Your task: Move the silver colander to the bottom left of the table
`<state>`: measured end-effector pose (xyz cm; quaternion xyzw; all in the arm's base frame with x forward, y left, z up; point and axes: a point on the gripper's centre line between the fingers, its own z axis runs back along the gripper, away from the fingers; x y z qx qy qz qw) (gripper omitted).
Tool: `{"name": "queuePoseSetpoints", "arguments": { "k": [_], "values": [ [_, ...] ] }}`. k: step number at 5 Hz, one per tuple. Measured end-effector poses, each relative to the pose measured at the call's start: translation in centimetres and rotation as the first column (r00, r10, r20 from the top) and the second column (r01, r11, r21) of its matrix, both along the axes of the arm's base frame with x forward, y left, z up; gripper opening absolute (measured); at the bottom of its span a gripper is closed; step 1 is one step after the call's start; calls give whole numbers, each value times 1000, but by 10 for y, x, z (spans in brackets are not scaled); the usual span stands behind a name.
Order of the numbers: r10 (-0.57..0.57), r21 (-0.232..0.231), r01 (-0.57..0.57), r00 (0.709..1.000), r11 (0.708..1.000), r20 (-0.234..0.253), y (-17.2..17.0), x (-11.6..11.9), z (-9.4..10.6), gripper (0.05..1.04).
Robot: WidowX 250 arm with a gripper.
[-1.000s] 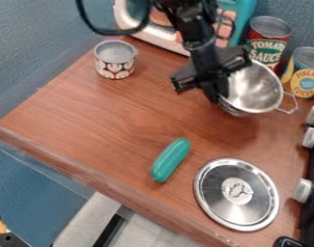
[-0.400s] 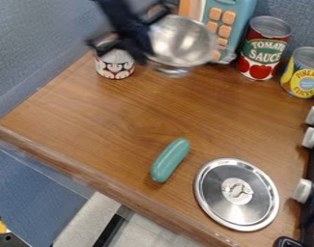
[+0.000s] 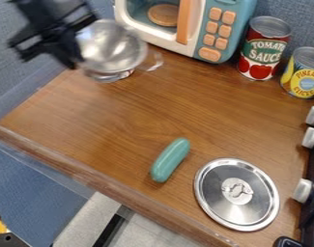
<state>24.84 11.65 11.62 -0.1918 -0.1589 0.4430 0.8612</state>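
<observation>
Camera view: the gripper (image 3: pixel 67 55) grips a shiny, round silver colander (image 3: pixel 112 50) with a looped handle (image 3: pixel 157 61).

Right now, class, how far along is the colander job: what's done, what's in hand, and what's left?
Done, it seems: the silver colander is grasped and lifted. In hand: the gripper has it by its left side, tilted, over the upper left of the table. Left: bring it to the bottom left, set it down and let go.
</observation>
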Motion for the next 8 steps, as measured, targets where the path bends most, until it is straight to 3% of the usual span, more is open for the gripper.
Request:
{"name": "queuePoseSetpoints", "arguments": {
  "k": [2, 3, 4, 5, 6, 8],
  "values": [
    [30, -28, -30, 999, 999, -29, 39, -40, -28, 74],
    [16, 2, -16, 996, 1000, -87, 44, -52, -53, 74],
    [6, 22, -3, 993, 1000, -117, 43, -54, -64, 74],
    [-23, -1, 23, 991, 1000, -131, 35, -51, -72, 93],
    [-43, -6, 43, 986, 999, -163, 28, -48, -75, 263],
    [-82, -35, 77, 980, 996, -181, 16, -45, -68, 855]
  ]
}}
